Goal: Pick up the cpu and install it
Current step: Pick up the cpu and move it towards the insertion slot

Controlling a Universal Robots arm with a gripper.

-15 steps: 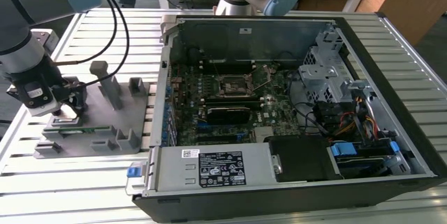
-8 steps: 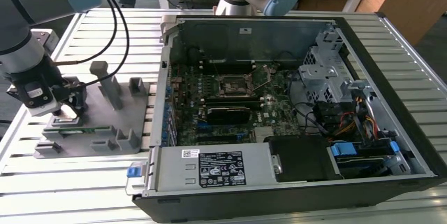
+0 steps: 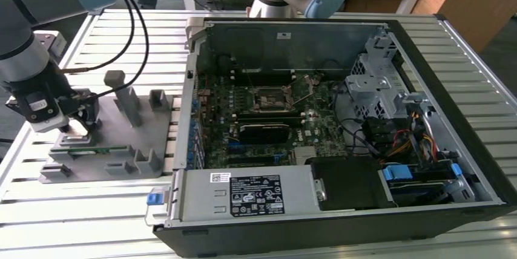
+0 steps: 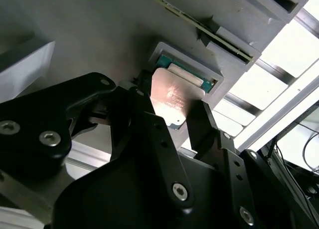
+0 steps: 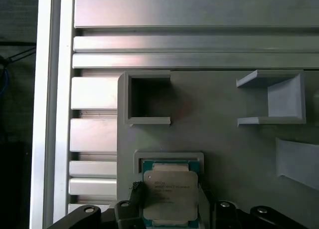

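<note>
"One flat square chip. Where is it?"
"Your gripper pinches the cpu by opposite edges, just over the square pocket in the matte grey fixture plate; its silver lid shines."

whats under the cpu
A square pocket in the grey tray; its raised rim shows around the cpu. The pocket's floor is covered by the cpu, part of the rim by the gripper.

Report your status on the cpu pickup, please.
Gripper down at grey fixture, astride cpu; grip unclear. Cpu not yet in computer case. Nothing in the way.
</note>
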